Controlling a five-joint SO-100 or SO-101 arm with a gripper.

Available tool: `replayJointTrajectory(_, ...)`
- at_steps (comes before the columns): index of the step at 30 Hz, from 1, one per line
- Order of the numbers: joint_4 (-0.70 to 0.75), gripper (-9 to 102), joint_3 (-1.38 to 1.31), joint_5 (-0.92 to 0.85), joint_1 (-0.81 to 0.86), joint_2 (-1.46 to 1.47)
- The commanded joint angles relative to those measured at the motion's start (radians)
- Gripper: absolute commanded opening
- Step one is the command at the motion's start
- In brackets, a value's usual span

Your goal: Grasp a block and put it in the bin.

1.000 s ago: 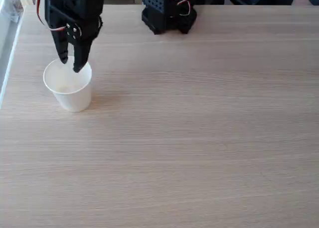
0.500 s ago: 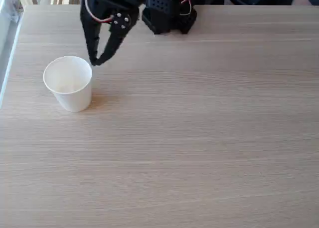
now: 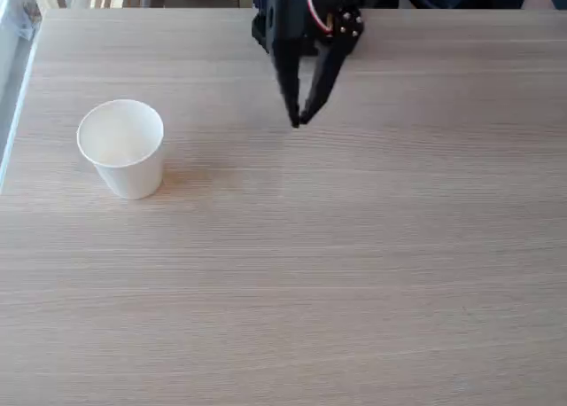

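Black two-finger tool (image 3: 299,122) pinched closed, empty, well right of white paper cup bin (image 3: 121,149) on wood bench (image 3: 354,264). Drop prob done; next: park arm.

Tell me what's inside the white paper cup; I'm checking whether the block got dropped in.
In the fixed view the cup shows a pale white interior with no distinct block; a white cube would blend in, and the near wall hides the bottom. The tool hangs away from it.

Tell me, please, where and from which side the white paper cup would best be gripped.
Probably at the rolled rim of the paper cup, one finger inside and one outside the wall, coming down from above. It stands upright with its mouth open, and its tapering body looks wide for the end effector, whose fingertips are nearly together.
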State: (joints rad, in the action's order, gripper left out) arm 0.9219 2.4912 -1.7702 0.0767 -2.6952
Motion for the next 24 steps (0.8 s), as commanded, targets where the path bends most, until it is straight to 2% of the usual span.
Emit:
replayJointTrajectory(1, 0.003, 0, 0.109, 0.023, -0.101, -0.149)
replayJointTrajectory(10, 0.207, 0, 0.37, 0.071, -0.232, -0.423)
replayJointTrajectory(16, 0.334, 0, 0.514, 0.066, -0.19, -0.566)
replayJointTrajectory(24, 0.397, 0, 0.615, 0.044, -0.127, -0.635)
